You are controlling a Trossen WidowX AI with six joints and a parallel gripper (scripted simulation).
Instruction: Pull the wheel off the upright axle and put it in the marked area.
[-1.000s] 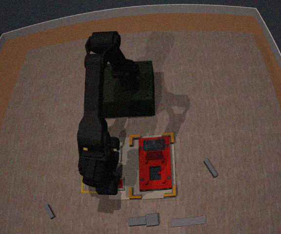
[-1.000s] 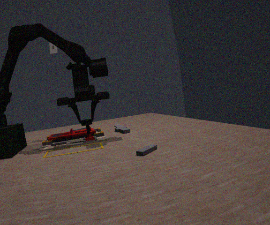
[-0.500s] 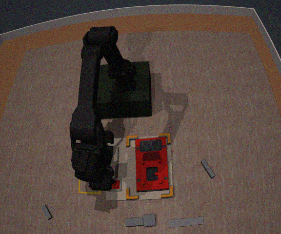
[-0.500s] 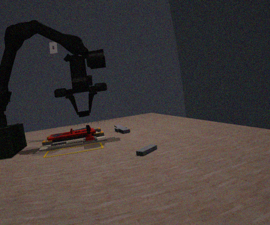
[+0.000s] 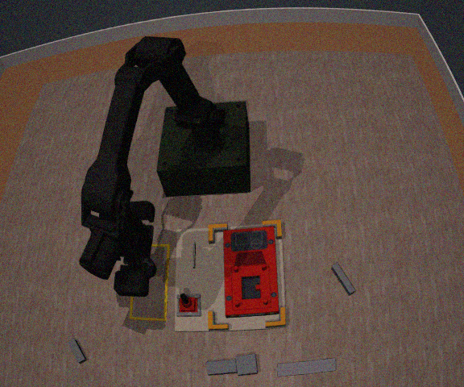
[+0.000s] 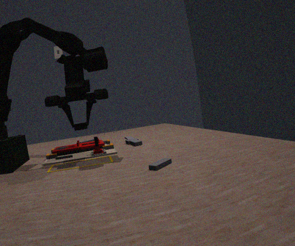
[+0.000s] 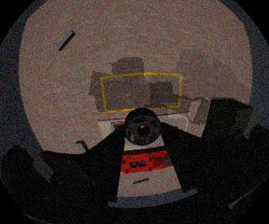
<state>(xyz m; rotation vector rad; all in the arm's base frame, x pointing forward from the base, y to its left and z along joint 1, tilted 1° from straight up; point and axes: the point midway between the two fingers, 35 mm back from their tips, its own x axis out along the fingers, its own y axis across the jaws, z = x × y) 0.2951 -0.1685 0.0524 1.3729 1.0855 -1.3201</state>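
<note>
One wheel (image 7: 141,127) sits pinched in the gripper (image 6: 80,126) up high, so next it must go down into the yellow box (image 5: 149,283).

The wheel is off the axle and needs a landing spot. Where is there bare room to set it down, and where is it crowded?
Inside the yellow outline, left of the white base plate, nothing lies, only shadow. The wheel, held in the gripper, hangs above it. Crowded: the axle stand and red assembly to the right, and the grey bars along the near edge.
</note>
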